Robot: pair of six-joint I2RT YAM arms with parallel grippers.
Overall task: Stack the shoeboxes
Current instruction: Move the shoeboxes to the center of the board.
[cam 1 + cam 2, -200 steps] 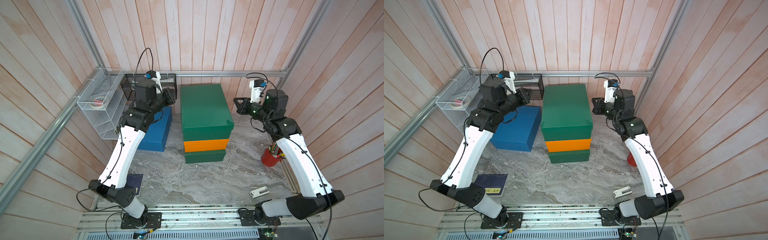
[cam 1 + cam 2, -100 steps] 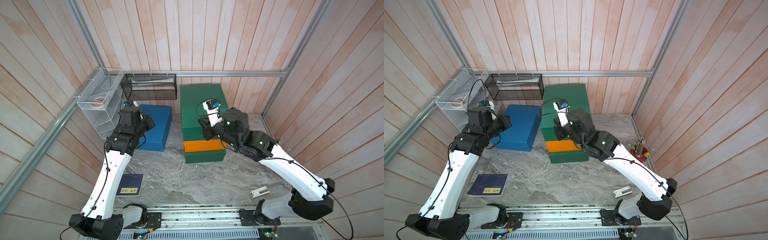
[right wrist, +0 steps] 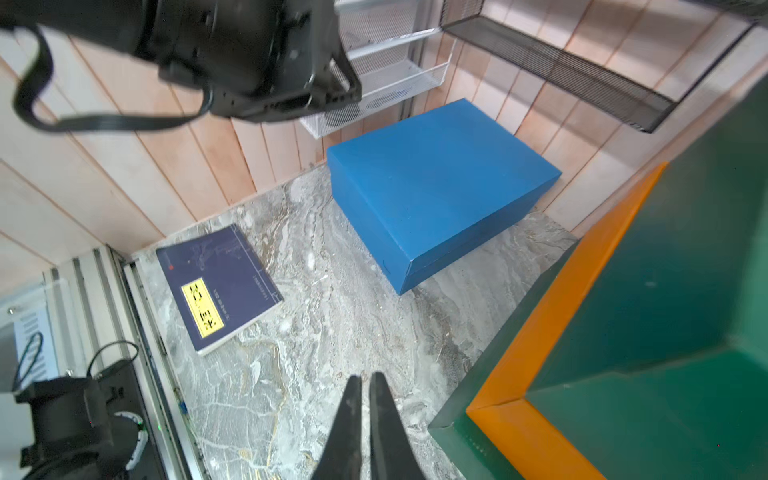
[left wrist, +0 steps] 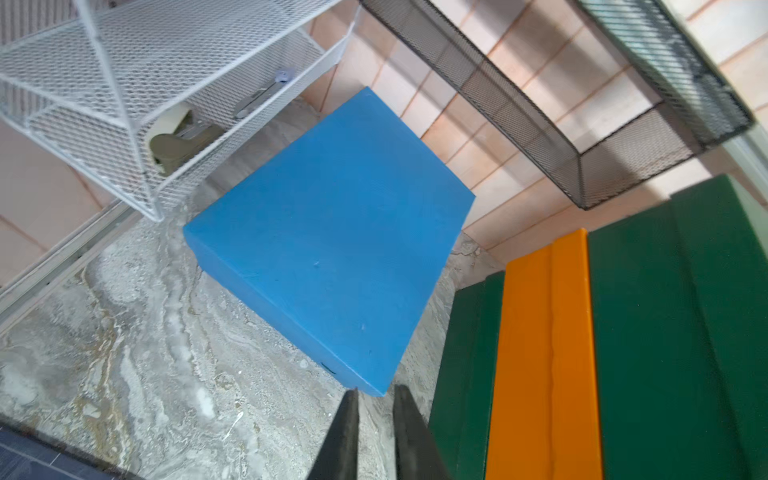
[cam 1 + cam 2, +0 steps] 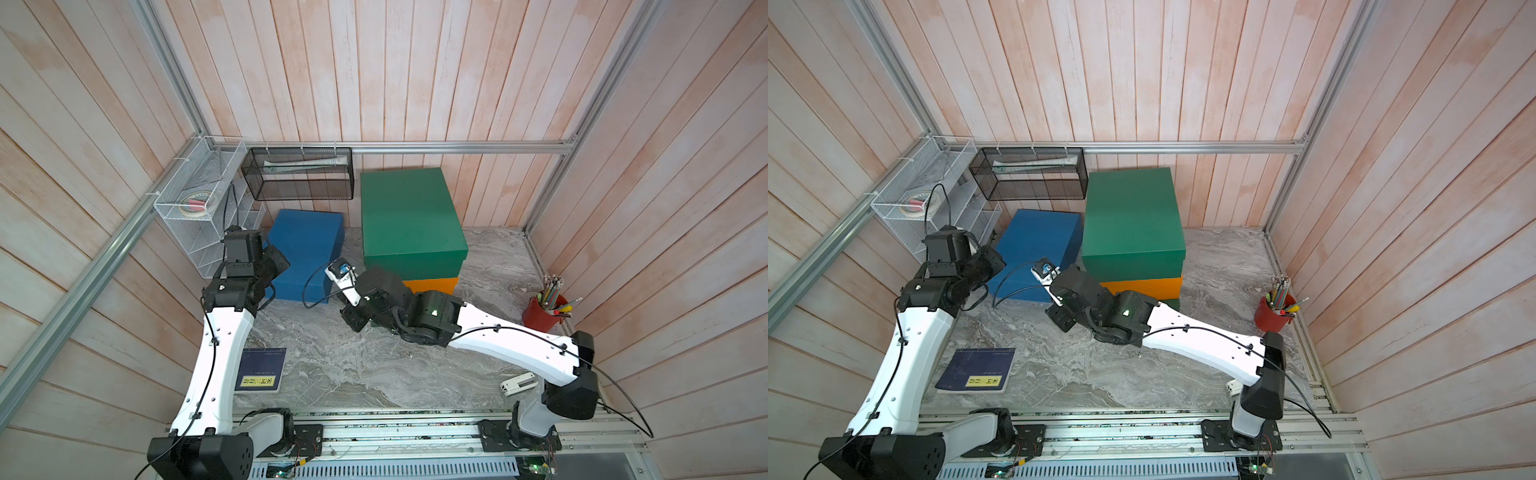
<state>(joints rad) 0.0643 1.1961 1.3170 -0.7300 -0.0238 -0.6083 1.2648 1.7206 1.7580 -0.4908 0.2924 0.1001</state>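
Observation:
Three shoeboxes stand stacked at the back middle: a dark green one [image 5: 409, 216] on an orange one [image 5: 432, 284] on another dark green one [image 4: 465, 353]. The blue shoebox [image 5: 307, 245] lies alone on the table left of the stack. My left gripper [image 4: 376, 392] hovers by the blue box's near corner, fingers almost together and empty. My right gripper [image 3: 365, 378] hangs high over the marble just off the stack's front left corner, shut and empty. In both top views the right arm reaches across in front of the stack and hides most of the bottom box.
A black wire-mesh basket [image 5: 299, 174] hangs on the back wall above the blue box. A white wire rack [image 5: 199, 208] is on the left wall. A dark blue notebook [image 5: 259, 370], a red pencil cup [image 5: 540, 318] and a small white object [image 5: 517, 382] lie on the table.
Both arms came down and forward from beside the top green box. The right arm swung across to the stack's front left corner. The left arm dropped beside the blue box.

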